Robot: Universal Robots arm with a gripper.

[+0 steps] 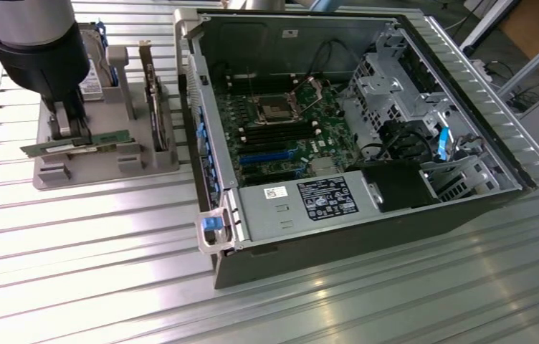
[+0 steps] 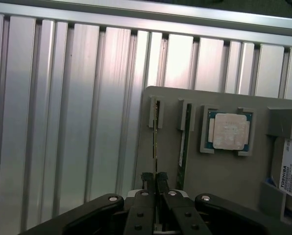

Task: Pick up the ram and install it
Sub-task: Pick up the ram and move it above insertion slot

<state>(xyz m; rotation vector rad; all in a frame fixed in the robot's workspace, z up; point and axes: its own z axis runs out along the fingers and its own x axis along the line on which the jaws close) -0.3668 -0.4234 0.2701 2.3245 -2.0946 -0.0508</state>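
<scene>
UR arm's gripper [image 1: 72, 136] [image 2: 155, 177] is down over a grey parts tray [image 1: 107, 172] [image 2: 224, 171] at the exterior view's left, its black fingers [image 2: 147, 182] drawn almost together and pinching the ram [image 1: 54, 149] [image 2: 155, 142], one finger on each face of the thin green stick. The ram is held on edge above the tray's slotted holders, w/ the grip taken near its middle; it has lifted clear of the slots. Just beside it in the tray, a 2nd memory stick [image 2: 184, 147] sits on edge in its own slot, then a square silver CPU [image 2: 229, 131] lies flat in a recess, and a Toshiba-labelled hard drive [image 2: 290, 169] is at the tray's far end. An upright card w/ metal bracket [image 1: 160, 107] stands on the tray's side nearest the PC. The open PC case [image 1: 346, 240] lies beside the tray on the slatted aluminium table [image 1: 78, 236], motherboard [image 1: 279, 122] and PSU [image 1: 298, 204] exposed.
</scene>
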